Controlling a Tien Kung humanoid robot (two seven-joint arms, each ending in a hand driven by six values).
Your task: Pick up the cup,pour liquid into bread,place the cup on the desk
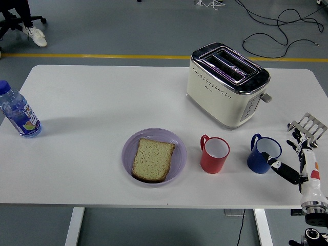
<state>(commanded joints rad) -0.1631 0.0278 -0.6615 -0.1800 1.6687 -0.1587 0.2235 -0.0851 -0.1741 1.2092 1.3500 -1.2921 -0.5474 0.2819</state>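
Cups both upright on the white table (92, 92), neither lifted, both left of the right hand (303, 154).

Farthest from the hand, out by the table's left edge: water bottle (18, 110), clear plastic with a blue cap and blue label, standing upright, well apart from everything else.

Closer in, still well left of the hand and near the table's front edge: purple plate (177, 146), with the bread slice (152, 160) lying flat inside it, crust dark along the lower edge.

Just right of the plate, not touching it: red cup (214, 155), white inside, handle turned toward the plate.

Beyond both cups, farther from the hand and toward the table's far side: cream toaster (228, 84) with a chrome top, set at an angle, two slots facing up, lever on its right end.

Next to the hand, immediately on its left: blue cup (264, 154), white inside, handle to its upper left, separated from the red cup by a small gap.

At the table's right edge, coming in from the lower right corner: the right hand, spread and holding nothing. Black fingers (307, 124) fanned out above, clear of the cup. Black thumb (284, 171) stretched leftward, its tip at the blue cup's lower right side; touching or just short of it, impossible to tell.
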